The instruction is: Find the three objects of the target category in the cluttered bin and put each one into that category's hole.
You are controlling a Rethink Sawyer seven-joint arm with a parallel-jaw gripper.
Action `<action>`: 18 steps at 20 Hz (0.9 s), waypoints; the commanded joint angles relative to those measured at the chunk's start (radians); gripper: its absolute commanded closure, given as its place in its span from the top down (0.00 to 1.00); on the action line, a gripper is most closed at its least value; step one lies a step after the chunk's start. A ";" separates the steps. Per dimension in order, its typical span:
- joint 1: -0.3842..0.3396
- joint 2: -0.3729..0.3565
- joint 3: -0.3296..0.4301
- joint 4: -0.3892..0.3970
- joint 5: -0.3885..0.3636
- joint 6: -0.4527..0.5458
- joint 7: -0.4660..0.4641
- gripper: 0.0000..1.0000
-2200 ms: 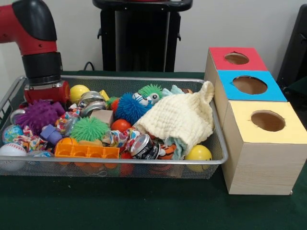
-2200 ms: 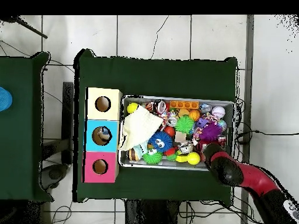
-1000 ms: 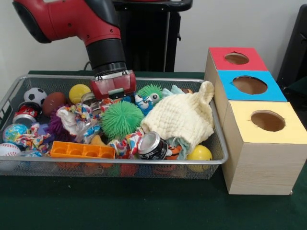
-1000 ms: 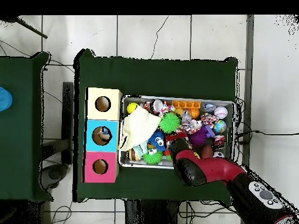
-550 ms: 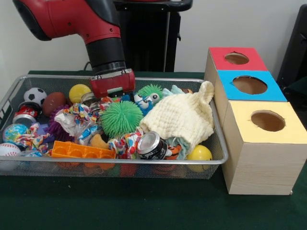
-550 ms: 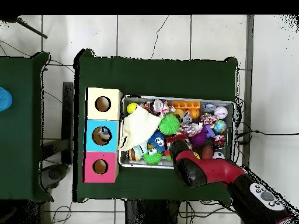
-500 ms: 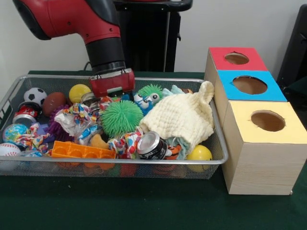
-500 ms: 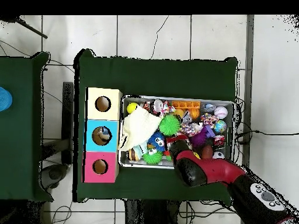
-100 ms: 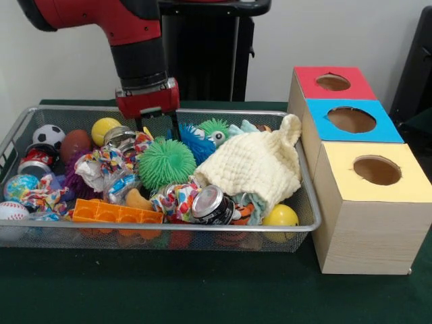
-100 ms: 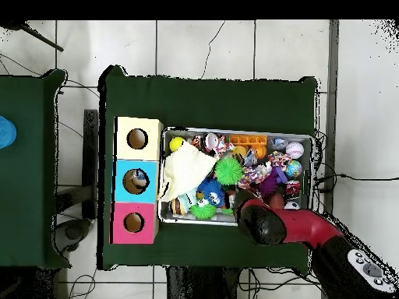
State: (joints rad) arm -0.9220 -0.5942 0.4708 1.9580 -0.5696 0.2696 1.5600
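Our claw point(image 9: 160, 129) hangs with fingers apart and empty over the wire bin point(image 9: 305, 202), the green spiky ball point(image 9: 166, 164) lying just below it; we can read no lettering on the can point(image 9: 210, 204).

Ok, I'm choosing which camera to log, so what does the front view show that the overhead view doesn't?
Only the front view shows the wooden sides of the boxes and the mesh wall of the bin. Only the overhead view shows the tiled floor, a second green table and something dark down the hole of the blue box. Both show the arm, the cream cloth and the green spiky ball.
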 commanded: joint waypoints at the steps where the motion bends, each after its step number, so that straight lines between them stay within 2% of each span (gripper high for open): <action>1: -0.013 -0.179 0.069 0.044 0.140 0.244 0.022 1.00; 8: -0.024 -0.182 0.092 0.003 0.171 0.300 -0.023 1.00; 12: -0.036 -0.166 0.106 -0.011 0.157 0.261 -0.045 1.00; 15: -0.058 -0.154 0.131 -0.021 0.120 0.191 -0.066 1.00; 18: -0.056 -0.144 0.136 -0.059 0.083 0.170 -0.081 1.00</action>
State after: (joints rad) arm -0.9623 -0.7567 0.5223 1.9717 -0.4404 0.4622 1.5600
